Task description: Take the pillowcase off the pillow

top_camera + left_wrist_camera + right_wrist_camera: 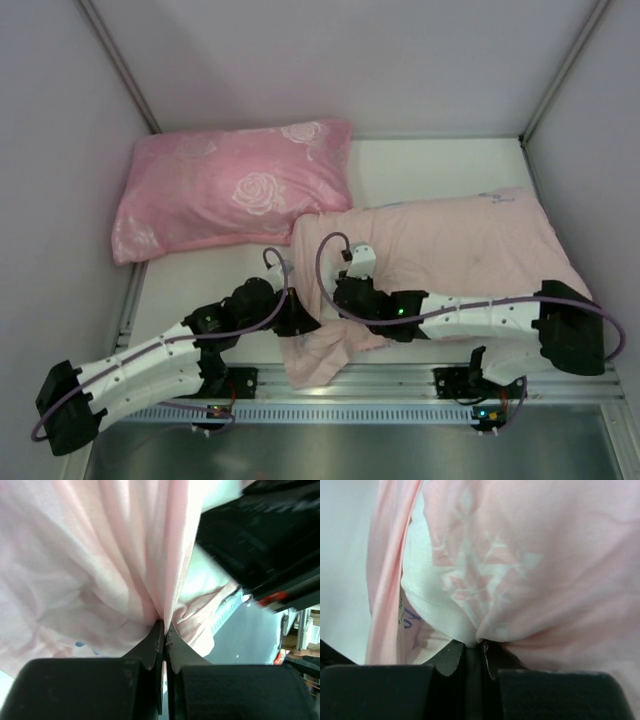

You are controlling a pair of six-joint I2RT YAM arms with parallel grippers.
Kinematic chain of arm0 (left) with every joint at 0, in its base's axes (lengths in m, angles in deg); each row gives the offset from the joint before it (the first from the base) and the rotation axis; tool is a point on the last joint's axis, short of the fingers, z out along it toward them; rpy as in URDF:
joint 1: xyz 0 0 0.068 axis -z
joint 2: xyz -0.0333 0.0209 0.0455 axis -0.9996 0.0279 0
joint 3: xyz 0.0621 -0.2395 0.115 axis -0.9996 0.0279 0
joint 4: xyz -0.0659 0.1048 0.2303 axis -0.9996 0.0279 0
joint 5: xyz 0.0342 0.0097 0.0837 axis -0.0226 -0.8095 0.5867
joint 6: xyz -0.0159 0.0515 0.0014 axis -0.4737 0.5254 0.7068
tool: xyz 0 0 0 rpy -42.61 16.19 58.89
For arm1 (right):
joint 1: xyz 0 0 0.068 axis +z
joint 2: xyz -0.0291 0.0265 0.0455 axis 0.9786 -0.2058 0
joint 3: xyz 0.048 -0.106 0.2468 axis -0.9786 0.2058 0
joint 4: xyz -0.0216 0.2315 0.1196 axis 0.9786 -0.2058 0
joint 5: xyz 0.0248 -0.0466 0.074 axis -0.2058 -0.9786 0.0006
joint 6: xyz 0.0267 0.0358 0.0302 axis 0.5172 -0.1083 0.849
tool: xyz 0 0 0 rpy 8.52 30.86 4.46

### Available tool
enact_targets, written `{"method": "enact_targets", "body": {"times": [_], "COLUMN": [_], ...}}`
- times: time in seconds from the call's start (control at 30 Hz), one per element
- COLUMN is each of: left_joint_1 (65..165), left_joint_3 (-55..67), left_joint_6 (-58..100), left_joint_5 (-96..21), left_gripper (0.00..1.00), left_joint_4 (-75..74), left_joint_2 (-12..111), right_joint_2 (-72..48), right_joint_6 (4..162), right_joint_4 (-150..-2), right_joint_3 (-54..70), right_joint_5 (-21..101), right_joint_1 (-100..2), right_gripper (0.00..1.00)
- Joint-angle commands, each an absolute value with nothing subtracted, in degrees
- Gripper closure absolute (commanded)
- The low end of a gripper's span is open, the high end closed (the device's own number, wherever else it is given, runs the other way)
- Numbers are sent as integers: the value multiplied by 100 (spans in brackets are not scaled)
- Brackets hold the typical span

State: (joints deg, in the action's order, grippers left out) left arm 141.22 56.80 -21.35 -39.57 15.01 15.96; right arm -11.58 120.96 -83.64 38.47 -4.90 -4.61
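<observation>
A bright pink satin pillow with a white rose pattern lies tilted at the far left of the white counter. Pale grey walls close the counter in on three sides. An aluminium rail runs along its near edge, with a grey metal sheet just in front.

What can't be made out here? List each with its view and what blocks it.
Top view: the pillow is covered by the pillowcase; only a white patch shows at the right wrist.
Top view: the left tool has its tips buried in folds.
Right wrist: fabric bunches over the right tool; whether it pinches the pillow too is unclear.
Right wrist: the blue marking is too blurred to read.
</observation>
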Motion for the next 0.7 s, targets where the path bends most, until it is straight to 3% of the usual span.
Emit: {"method": "enact_targets", "body": {"times": [0.0,0.27,0.47,0.67], "left_joint_1": [14184,14228,14298,14298], "left_joint_3": [5863,6152,6381,6609], "left_joint_6": [-2185,-2220,-2386,-2333], "left_joint_5": [-4626,-5189,-5724,-5006], "left_gripper": [100,100,100,100], "left_joint_4": [1399,1186,364,843], "left_joint_2": [1707,1839,1787,2119], "right_joint_2": [-493,789,845,1195], "right_joint_6": [11917,12241,12883,14306], "right_joint_4": [-8570,-7113,-5785,-4326], "right_joint_3": [3917,4215,4479,5270], "right_joint_5": [-379,798,2046,3523], "right_joint_1": [-1088,-1984,-2714,-3461], "right_gripper": [100,100,100,100]}}
